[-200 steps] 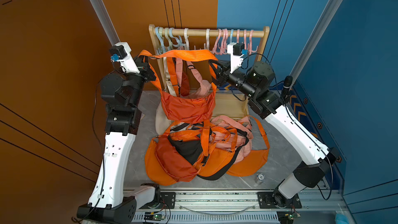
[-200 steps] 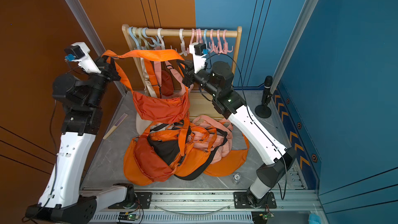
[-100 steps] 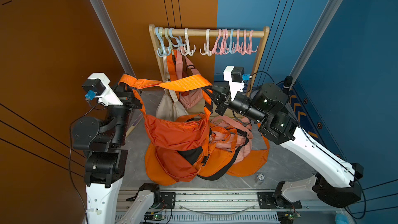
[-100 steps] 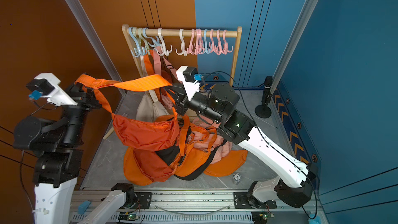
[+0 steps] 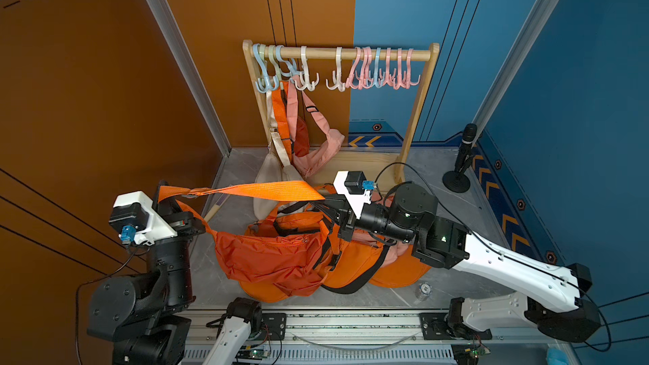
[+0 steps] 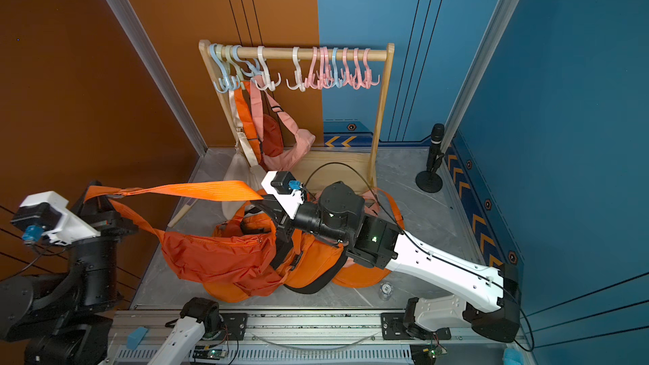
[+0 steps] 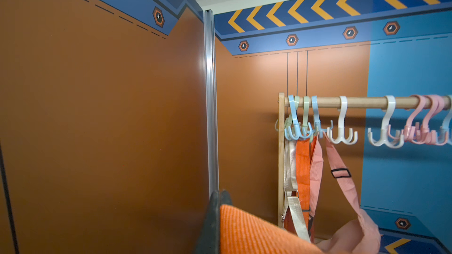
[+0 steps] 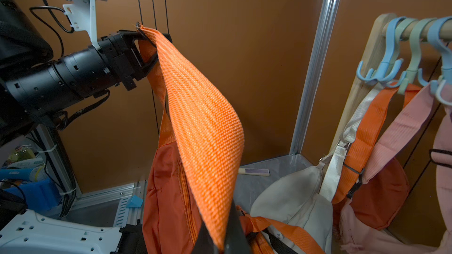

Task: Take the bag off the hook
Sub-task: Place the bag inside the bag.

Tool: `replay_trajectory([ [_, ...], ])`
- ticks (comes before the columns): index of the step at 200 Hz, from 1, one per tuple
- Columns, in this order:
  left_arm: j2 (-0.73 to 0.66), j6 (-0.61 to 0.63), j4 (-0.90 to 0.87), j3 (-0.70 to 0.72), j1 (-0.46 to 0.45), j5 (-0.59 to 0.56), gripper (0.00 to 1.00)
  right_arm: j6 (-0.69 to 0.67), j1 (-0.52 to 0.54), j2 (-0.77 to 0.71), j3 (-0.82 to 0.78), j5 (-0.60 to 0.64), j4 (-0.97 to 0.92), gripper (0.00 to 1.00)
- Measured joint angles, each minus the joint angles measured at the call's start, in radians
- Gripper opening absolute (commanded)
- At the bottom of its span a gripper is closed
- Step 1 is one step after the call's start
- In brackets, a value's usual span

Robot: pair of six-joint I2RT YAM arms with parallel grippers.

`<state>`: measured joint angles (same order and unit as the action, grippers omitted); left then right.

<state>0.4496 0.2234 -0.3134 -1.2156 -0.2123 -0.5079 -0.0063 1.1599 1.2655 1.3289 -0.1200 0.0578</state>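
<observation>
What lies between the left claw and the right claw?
An orange strap runs from the left claw to the right claw, with its orange bag hanging below. Both top views show it.

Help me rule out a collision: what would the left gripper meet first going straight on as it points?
Nothing close. The left gripper, shut on the orange strap, faces open air, then probably the aluminium corner post; the rack sits aside.

top pair overhead; wrist cams face rack.
</observation>
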Motion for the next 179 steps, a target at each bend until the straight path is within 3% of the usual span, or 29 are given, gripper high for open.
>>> replay_trajectory([
  [33, 0.006, 0.101, -0.050, 0.054, -0.073, -0.093, 0.00, 0.024, 0.000, -0.003, -0.111, 0.069, 0.040, 0.00],
  [63, 0.031, 0.108, -0.050, 0.107, -0.110, -0.115, 0.00, 0.054, -0.016, -0.016, -0.198, 0.121, 0.063, 0.00],
  [123, 0.240, 0.005, -0.024, 0.299, -0.109, -0.068, 0.00, 0.175, -0.136, -0.063, -0.399, 0.251, 0.122, 0.00],
  [179, 0.482, -0.140, 0.103, 0.337, -0.110, 0.037, 0.00, 0.278, -0.281, 0.012, -0.557, 0.236, 0.251, 0.00],
])
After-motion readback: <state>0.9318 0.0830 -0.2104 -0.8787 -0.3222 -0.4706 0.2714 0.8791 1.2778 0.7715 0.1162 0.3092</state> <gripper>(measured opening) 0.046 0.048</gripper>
